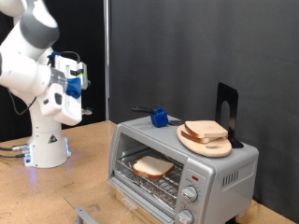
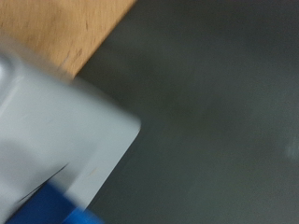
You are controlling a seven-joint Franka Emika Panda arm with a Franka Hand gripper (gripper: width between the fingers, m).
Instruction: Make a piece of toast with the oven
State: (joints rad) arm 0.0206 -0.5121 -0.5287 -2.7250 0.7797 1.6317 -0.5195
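Tan-crusted toast [image 1: 152, 167] on the oven [image 1: 183, 168] rack shows only from outside; pincer [image 1: 75, 79] state unclear

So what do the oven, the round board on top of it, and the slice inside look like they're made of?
The oven looks like silver-grey painted or brushed metal, judging by its dull sheen, with a wire rack inside. The round board appears to be pale, unfinished-looking wood. The piece of toast on the rack looks like bread: cream face, tan crust. The tool, raised at the exterior view's left, touches none of them.
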